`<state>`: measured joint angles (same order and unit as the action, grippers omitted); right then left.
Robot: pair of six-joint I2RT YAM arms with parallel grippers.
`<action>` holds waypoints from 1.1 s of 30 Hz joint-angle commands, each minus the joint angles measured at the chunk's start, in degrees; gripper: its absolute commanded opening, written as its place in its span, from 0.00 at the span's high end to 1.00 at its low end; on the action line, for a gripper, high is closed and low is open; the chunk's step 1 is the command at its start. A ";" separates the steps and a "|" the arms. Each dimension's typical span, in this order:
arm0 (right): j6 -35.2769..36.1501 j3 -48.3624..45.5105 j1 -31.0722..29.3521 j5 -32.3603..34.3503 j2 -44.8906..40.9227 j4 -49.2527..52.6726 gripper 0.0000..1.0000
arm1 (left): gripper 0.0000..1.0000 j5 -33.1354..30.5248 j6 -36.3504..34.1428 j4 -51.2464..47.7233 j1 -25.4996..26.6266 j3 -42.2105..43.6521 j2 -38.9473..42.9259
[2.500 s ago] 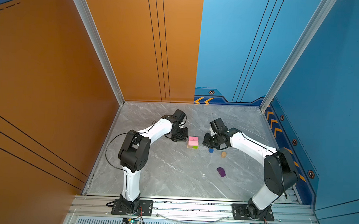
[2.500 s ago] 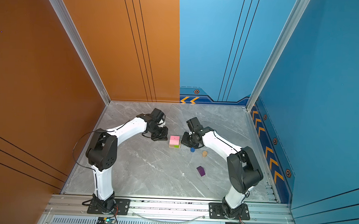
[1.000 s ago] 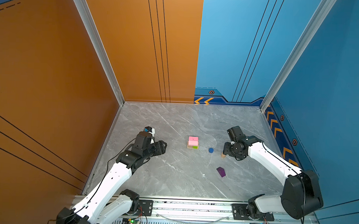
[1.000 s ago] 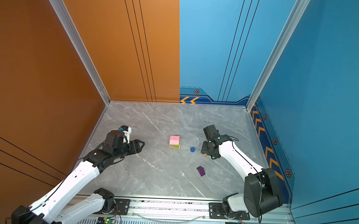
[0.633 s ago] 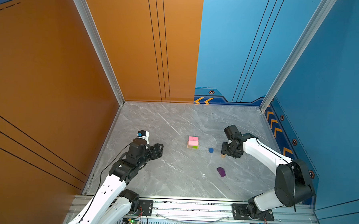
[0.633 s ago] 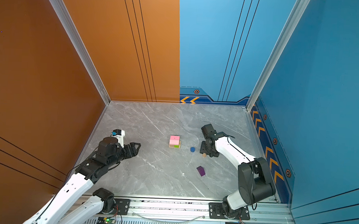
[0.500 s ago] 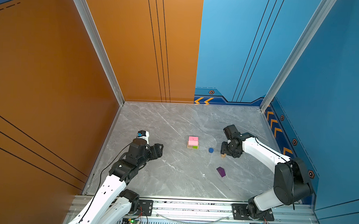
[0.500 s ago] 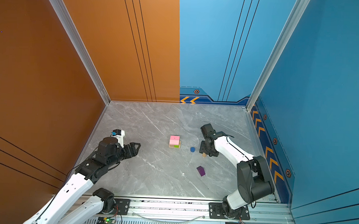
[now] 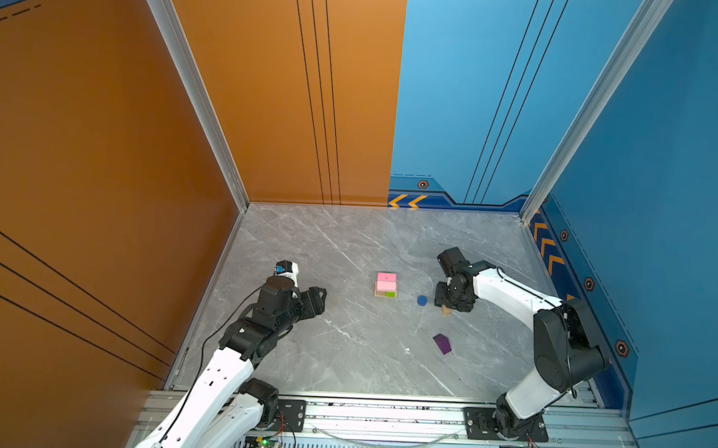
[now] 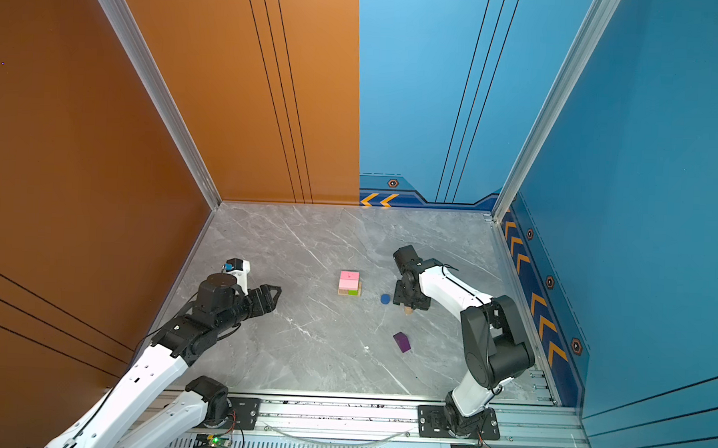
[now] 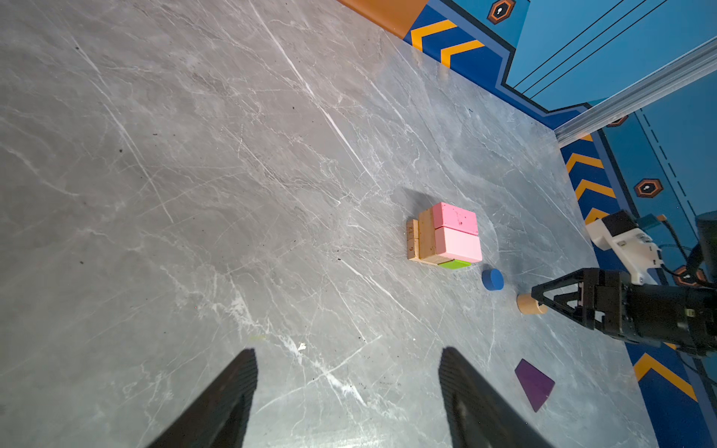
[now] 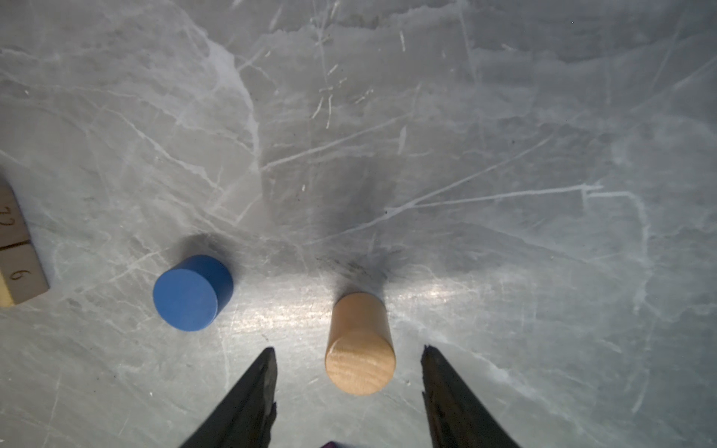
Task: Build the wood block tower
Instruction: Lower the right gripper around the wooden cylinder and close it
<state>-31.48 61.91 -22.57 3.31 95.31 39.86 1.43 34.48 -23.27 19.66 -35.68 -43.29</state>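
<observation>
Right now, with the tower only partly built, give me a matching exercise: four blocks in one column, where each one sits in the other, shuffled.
Blocks:
1. blue cylinder
2. tan cylinder
3. purple block
4. pink slabs

Places:
a. topmost on the stack
b. lying alone, farthest from the stack
c. inside the open right gripper, untouched
d. standing free between the stack and the tan cylinder

Pairs: 1-d, 2-c, 3-b, 4-a

Shows, in a top view, right gripper (image 10: pixel 408 304) pointing down at table (image 10: pixel 327 240), tan cylinder (image 10: pixel 408 311) peeking out under its tips. Puts blue cylinder (image 10: pixel 385 299) just beside it, toward pink-topped wood block tower (image 10: pixel 350 281); purple block (image 10: pixel 402 342) farther off, toward arm's base. Keeps left gripper (image 10: pixel 272 293) well apart from every block.
</observation>
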 commanded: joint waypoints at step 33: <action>-0.16 1.95 -0.73 2.20 4.42 0.81 0.69 | 0.25 0.95 -0.60 2.41 -1.20 1.03 -1.83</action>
<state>-31.48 62.74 -22.94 4.38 99.13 39.88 1.69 34.30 -21.15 19.07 -35.64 -45.12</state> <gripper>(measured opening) 0.317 0.752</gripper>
